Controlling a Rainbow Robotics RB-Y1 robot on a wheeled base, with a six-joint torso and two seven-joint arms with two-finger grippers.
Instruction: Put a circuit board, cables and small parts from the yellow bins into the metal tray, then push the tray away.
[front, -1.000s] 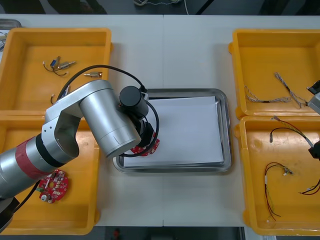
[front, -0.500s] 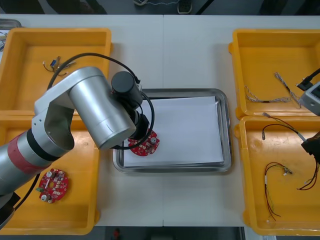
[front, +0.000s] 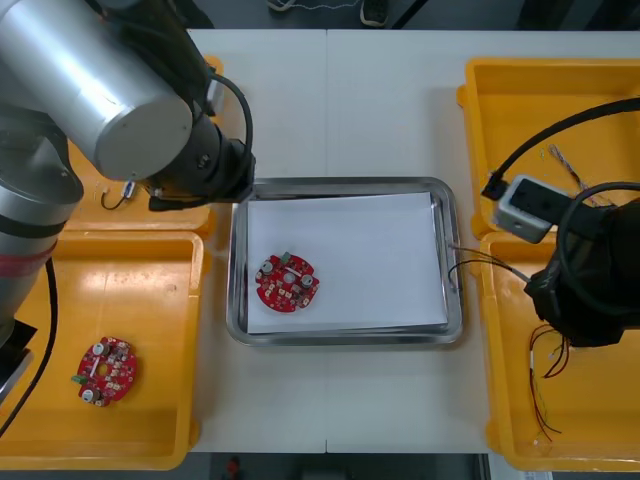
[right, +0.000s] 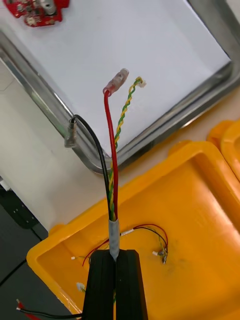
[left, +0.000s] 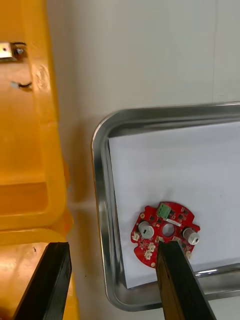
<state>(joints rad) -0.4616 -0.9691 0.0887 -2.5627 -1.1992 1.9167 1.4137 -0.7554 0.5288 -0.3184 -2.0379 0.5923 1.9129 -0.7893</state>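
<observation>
Transferring cables is judged the step in hand: the right gripper (right: 115, 252), clamped on a red, black and yellow-green cable bundle (right: 111, 165), is held over a yellow plastic bin (front: 600, 420); release over the shiny metal tray (front: 345, 184) is needed next. The left gripper (left: 112, 245), spread and empty, is held near the tray's left rim; a round red circuit board (front: 287, 283) lies inside.

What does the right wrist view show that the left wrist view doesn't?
Right wrist view: the right gripper shut on a cable bundle, above the right-side yellow bin holding loose cables. Left wrist view: the open left gripper, and a small metal part in the left-side yellow bin. Both: the circuit board lying in the metal tray.
</observation>
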